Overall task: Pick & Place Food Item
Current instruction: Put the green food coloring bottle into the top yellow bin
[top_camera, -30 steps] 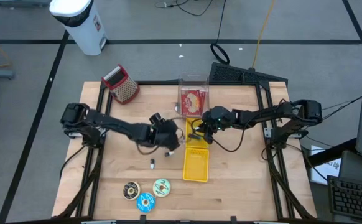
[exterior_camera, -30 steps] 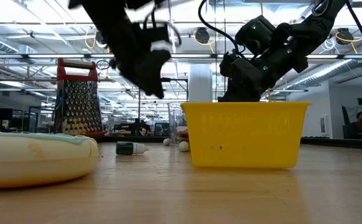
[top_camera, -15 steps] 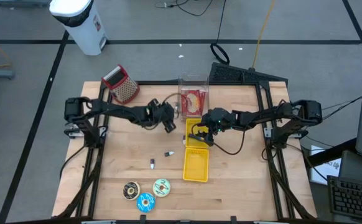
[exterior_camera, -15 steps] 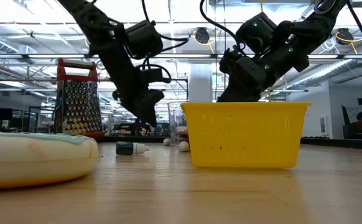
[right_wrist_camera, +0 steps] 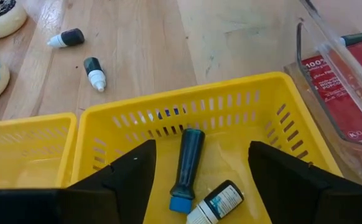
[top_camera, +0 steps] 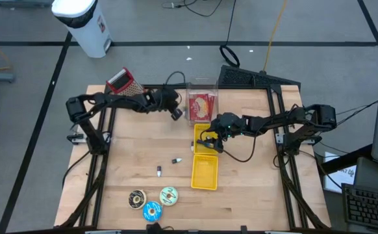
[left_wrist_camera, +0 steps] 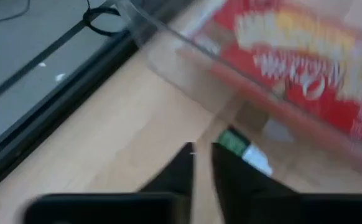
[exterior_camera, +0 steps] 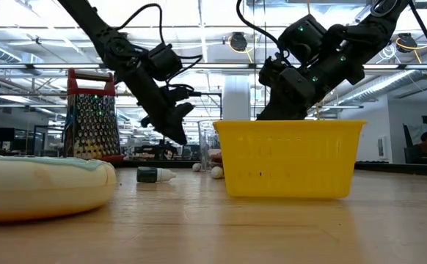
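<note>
**Now: left fingers drawn together beside the clear box**

The left gripper [left_wrist_camera: 201,163], wide apart a second ago, is seen nearly closed, apparently on nothing; a small white-capped bottle [left_wrist_camera: 243,149] lies just beyond its tips, beside the clear plastic box holding a red packet [top_camera: 201,103]. The right gripper [right_wrist_camera: 196,163] is held apart over the yellow slotted plastic basket [right_wrist_camera: 131,118], where two small bottles [right_wrist_camera: 187,168] already rest. A missed grasp is judged likely.

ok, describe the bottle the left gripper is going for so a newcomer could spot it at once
Start at the clear plastic container holding the red food package, at the table's far edge. The left gripper sits at its left side, fingers nearly shut, and the small bottle lies on the wood just past its fingertips, against the container wall. Its green label and white tip show; two other loose bottles lie mid-table.
</note>
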Action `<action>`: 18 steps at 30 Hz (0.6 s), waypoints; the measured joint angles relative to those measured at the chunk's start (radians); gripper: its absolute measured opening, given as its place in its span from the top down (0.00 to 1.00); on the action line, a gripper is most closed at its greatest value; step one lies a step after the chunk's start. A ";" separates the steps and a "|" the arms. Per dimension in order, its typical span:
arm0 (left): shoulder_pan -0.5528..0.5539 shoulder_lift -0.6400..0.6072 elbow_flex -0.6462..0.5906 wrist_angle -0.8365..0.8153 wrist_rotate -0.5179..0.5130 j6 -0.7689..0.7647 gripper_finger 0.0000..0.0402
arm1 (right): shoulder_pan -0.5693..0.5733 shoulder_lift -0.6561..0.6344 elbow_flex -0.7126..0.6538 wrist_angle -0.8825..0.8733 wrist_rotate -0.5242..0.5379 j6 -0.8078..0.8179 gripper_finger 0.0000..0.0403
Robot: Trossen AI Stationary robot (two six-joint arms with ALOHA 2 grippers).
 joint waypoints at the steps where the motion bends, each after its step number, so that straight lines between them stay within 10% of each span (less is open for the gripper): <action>1: 0.011 0.000 0.000 0.019 0.023 -0.020 0.95 | 0.000 0.000 0.000 0.000 0.000 -0.003 0.40; 18: 0.016 0.165 0.057 0.120 0.137 -0.322 1.00 | -0.006 -0.001 0.000 0.001 0.002 0.011 0.41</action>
